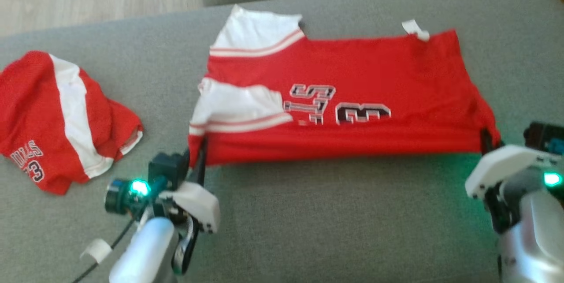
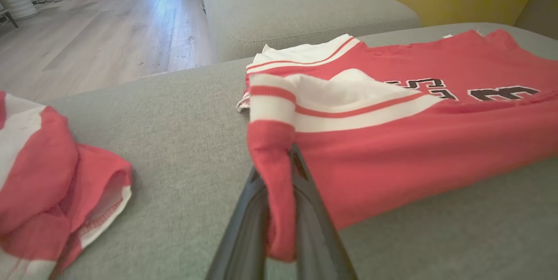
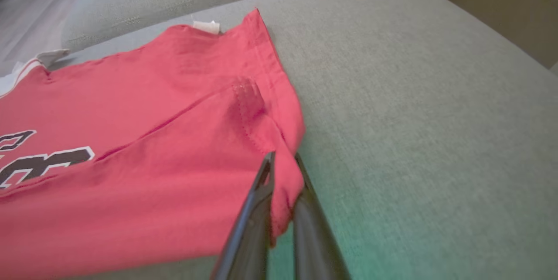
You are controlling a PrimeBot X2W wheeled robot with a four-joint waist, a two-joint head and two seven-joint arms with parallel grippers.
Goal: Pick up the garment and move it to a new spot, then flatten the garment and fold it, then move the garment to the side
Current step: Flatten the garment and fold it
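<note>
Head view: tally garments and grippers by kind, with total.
Red-and-white garments: 2 (jersey, crumpled garment to its left)
Grippers: 2 (left gripper, right gripper, each shut on the jersey)
Total: 4

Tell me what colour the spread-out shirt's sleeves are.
White with red stripes; the sleeves show best in the left wrist view.

Corner of red jersey (image 2: 392, 158) pinched in left tool (image 2: 277, 160) (second jersey (image 2: 52, 184) apart, leftward).

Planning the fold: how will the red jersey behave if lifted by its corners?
Likely floppy: the red jersey bunches where the left gripper and right gripper pinch it. Probably light, sagging mid-span; its thin cloth lies flat.
</note>
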